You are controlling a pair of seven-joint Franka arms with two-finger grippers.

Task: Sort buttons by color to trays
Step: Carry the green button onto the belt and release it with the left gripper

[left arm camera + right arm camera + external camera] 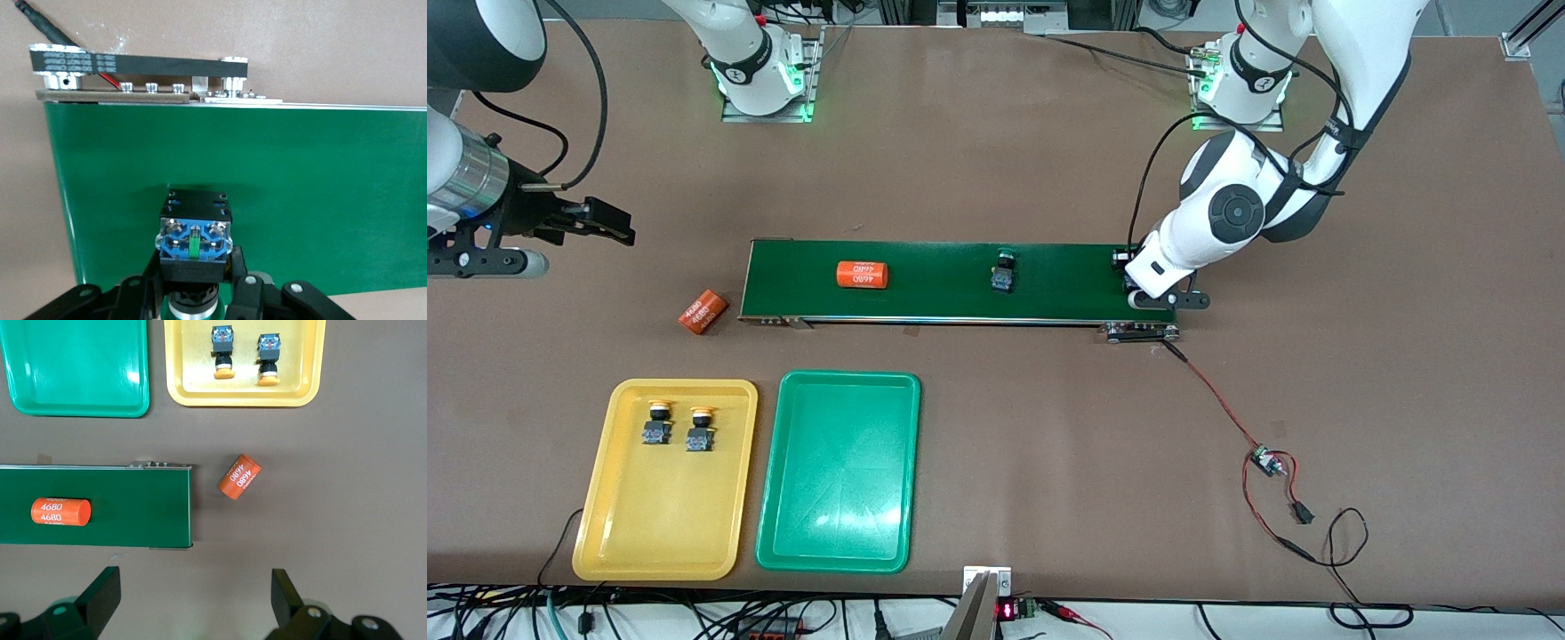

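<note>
Two yellow-capped buttons (656,425) (701,430) lie side by side in the yellow tray (605,498), also seen in the right wrist view as buttons (223,350) (269,357). The green tray (836,498) beside it holds nothing. A green-capped button (1003,271) lies on the middle of the belt. My left gripper (193,267) is shut on another green-capped button (195,237), low over the belt's end toward the left arm (1125,267). My right gripper (193,597) stands open over bare table by the belt's other end (609,224).
The dark-green conveyor belt (943,307) crosses the table's middle. One orange cylinder (862,275) lies on it, another orange cylinder (703,311) on the table just off its end. Red and black wires with a small board (1263,462) trail from the belt's motor end.
</note>
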